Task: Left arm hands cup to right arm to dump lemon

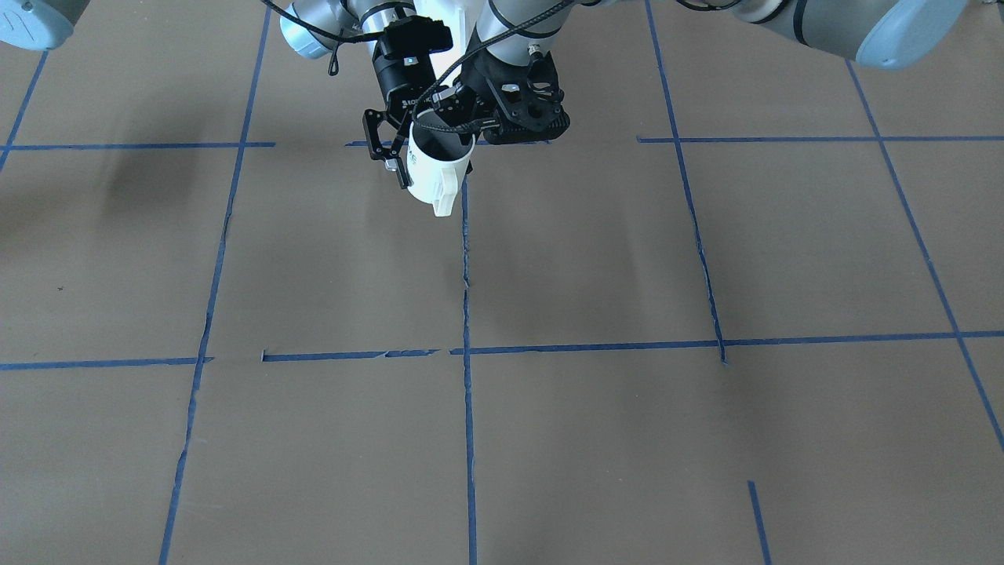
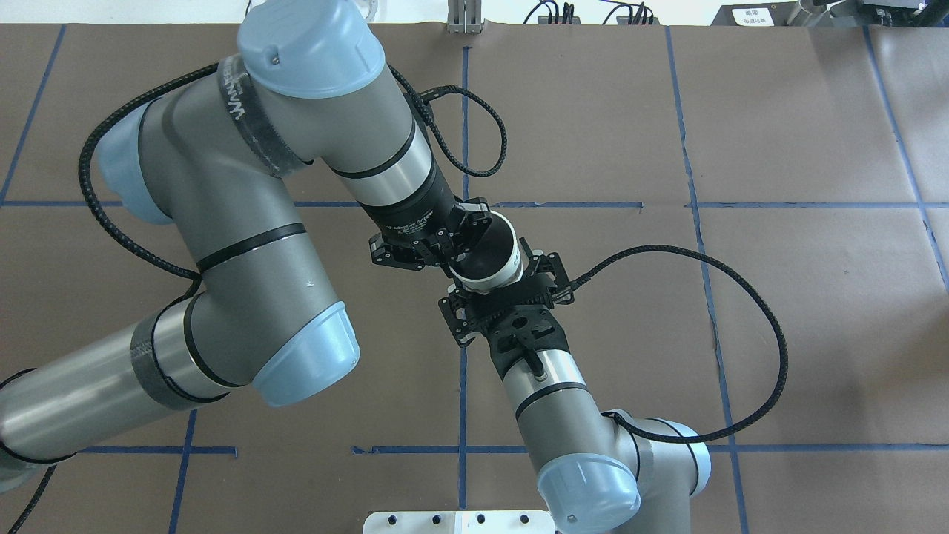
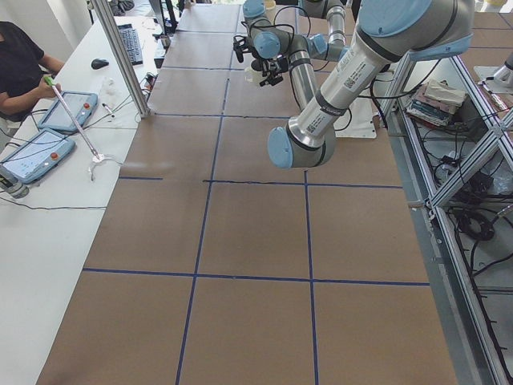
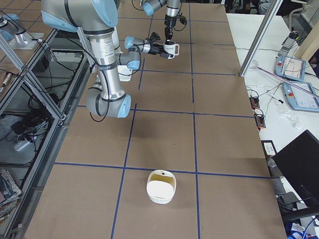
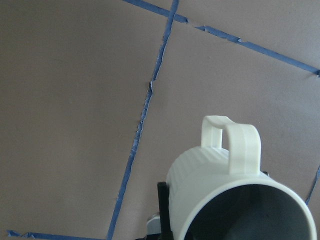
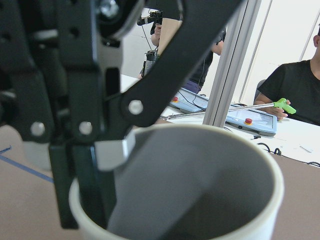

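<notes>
The white ribbed cup (image 1: 435,169) hangs high over the table, handle toward the operators' side. It also shows in the overhead view (image 2: 485,254) and the left wrist view (image 5: 210,170). The arm entering on the overhead view's left carries the ROBOTIQ gripper, so that is my left gripper (image 2: 463,248). It points down and is shut on the cup's wall, one finger (image 6: 90,165) inside the rim. My right gripper (image 2: 504,280), the wide cable-looped frame, reaches in level, and its fingers stand spread on either side of the cup. The lemon is hidden; the cup's inside looks dark.
The brown table (image 1: 596,259) carries a grid of blue tape lines. A white container (image 4: 160,186) with a yellowish inside sits on the table's right half. Operators, tablets and a metal post (image 3: 120,56) are along the far side.
</notes>
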Motion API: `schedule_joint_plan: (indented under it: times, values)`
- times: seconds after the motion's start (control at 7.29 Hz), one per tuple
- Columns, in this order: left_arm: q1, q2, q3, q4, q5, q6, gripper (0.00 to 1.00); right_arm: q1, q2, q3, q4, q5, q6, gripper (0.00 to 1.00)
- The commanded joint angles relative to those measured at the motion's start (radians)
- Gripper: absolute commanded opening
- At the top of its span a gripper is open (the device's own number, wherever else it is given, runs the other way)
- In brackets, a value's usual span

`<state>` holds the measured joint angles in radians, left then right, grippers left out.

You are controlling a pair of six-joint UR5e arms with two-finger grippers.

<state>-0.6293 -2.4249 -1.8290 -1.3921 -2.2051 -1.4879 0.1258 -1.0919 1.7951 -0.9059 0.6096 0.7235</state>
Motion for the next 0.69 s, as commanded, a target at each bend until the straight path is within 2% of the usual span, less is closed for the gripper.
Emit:
schedule_joint_plan:
  times: [0.0,0.27,0.55]
  values:
    - [-0.001,-0.003,-0.004,0.001,-0.001,0.0,0.0,-0.005,-0.003,-0.005,0.001,-0.002,-0.018,1.0]
    - [-0.038,-0.003,-0.048,0.016,-0.002,0.0,0.0,-0.009,-0.005,-0.087,0.007,-0.002,-0.018,1.0]
    - [-0.125,0.039,-0.119,0.015,-0.013,0.009,0.0,-0.008,0.0,-0.079,0.009,0.013,-0.016,1.0]
